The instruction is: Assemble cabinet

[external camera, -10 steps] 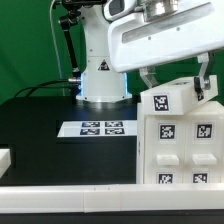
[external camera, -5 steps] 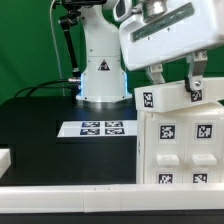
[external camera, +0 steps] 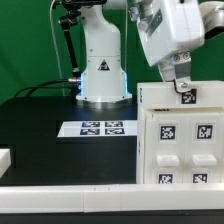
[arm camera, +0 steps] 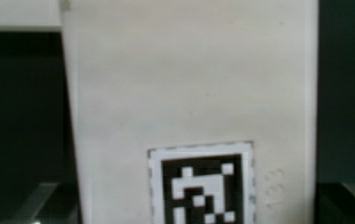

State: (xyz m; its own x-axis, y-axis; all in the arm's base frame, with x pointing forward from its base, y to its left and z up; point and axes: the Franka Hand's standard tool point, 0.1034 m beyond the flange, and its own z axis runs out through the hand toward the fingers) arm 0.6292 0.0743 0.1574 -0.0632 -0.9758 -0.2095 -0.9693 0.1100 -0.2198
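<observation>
The white cabinet [external camera: 180, 145] stands at the exterior view's right, its front covered in square tags. A white top block [external camera: 158, 97] with tags lies flat across its top. My gripper [external camera: 183, 88] points down over that block, one finger [external camera: 181, 76] showing in front. In the wrist view the white block [arm camera: 192, 90] with a tag fills the space between my gripper [arm camera: 192, 205] tips, with a dark fingertip [arm camera: 42, 205] at each side against its edges. The gripper is shut on the block.
The marker board [external camera: 101, 128] lies on the black table left of the cabinet. The arm's white base [external camera: 100, 70] stands behind it. A small white part [external camera: 5, 158] sits at the left edge. A white rail [external camera: 70, 190] runs along the front.
The gripper has swivelled, turning the white block from askew on top of the cabinet to in line with it.
</observation>
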